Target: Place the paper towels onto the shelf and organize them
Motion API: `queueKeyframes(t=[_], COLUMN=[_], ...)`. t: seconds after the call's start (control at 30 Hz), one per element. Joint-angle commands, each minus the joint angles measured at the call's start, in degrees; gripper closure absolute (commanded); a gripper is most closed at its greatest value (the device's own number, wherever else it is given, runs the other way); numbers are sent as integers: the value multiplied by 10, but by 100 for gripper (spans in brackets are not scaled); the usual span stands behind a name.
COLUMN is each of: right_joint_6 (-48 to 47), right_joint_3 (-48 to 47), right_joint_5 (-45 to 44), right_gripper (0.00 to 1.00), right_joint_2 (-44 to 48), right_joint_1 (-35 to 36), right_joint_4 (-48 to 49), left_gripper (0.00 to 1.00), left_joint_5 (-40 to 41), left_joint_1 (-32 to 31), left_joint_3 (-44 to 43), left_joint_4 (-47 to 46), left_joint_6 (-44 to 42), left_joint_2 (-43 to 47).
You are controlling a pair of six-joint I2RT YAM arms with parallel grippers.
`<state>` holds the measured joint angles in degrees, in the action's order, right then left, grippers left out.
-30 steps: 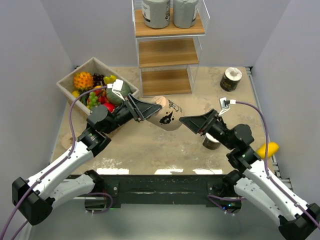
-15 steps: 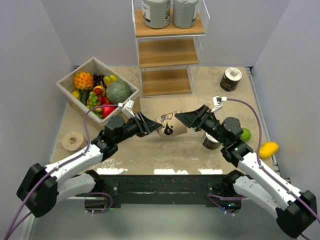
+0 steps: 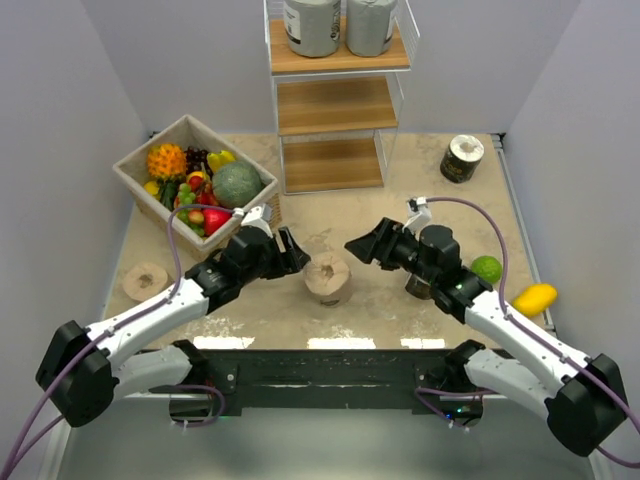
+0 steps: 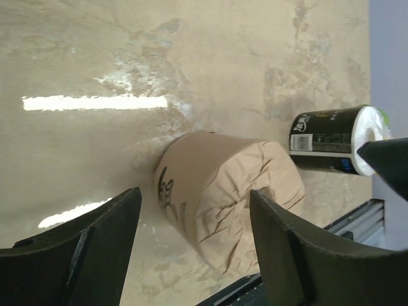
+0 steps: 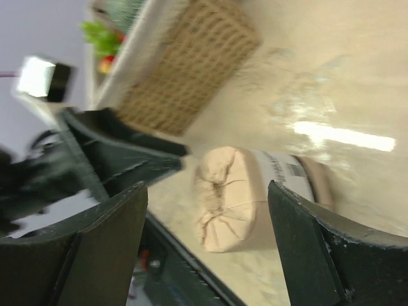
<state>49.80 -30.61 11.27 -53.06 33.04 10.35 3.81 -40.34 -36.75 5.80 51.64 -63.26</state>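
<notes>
A tan paper towel roll with black print (image 3: pixel 328 278) rests on the table, crumpled end up, free of both grippers. My left gripper (image 3: pixel 293 255) is open just left of it; in the left wrist view the roll (image 4: pixel 223 191) lies beyond the spread fingers (image 4: pixel 83 255). My right gripper (image 3: pixel 357 248) is open just right of it, and the roll (image 5: pixel 255 191) shows between its fingers. Two grey rolls (image 3: pixel 311 25) stand on the shelf's (image 3: pixel 337 110) top board. A dark-wrapped roll (image 3: pixel 462 158) stands at the back right, another (image 4: pixel 335 140) under my right arm. A second tan roll (image 3: pixel 146 280) sits at the far left.
A wicker basket (image 3: pixel 135 165) of fruit stands left of the shelf, close behind my left arm. A green lime (image 3: pixel 486 269) and a yellow mango (image 3: pixel 533 298) lie by the right edge. The shelf's middle and bottom boards hold nothing.
My left gripper has opened and let go of the tan roll, which now stands on the table. Both grippers have dropped lower and nearer. The right jaws have narrowed somewhat.
</notes>
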Motion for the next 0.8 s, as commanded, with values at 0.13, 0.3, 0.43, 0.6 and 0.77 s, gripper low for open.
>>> queueKeyframes(t=[0.13,0.3,0.43,0.6,0.77], right_joint_6=[-151,-146,-113,-68,-52], right_joint_3=[-203,-244,-261,-257,-285], right_joint_5=[-151,-206,-234,-233,-247], right_gripper=[23,20,19,21,21], right_joint_2=[-39,-97,-150,-173,-213], right_joint_1=[26,88,129,148,156], right_joint_4=[-304,-371,-397,-394,-415], left_gripper=[16,0,0,0,0], left_joint_5=[150,222,253,276,258], left_joint_1=[-8,-9,-9,-8,-7], left_joint_3=[-124,-147,-138,-50,-39], left_joint_4=[162,206,214,176,154], left_joint_6=[-148,-265,-354,-374,-378], left_joint_2=[97,167,211,288,323])
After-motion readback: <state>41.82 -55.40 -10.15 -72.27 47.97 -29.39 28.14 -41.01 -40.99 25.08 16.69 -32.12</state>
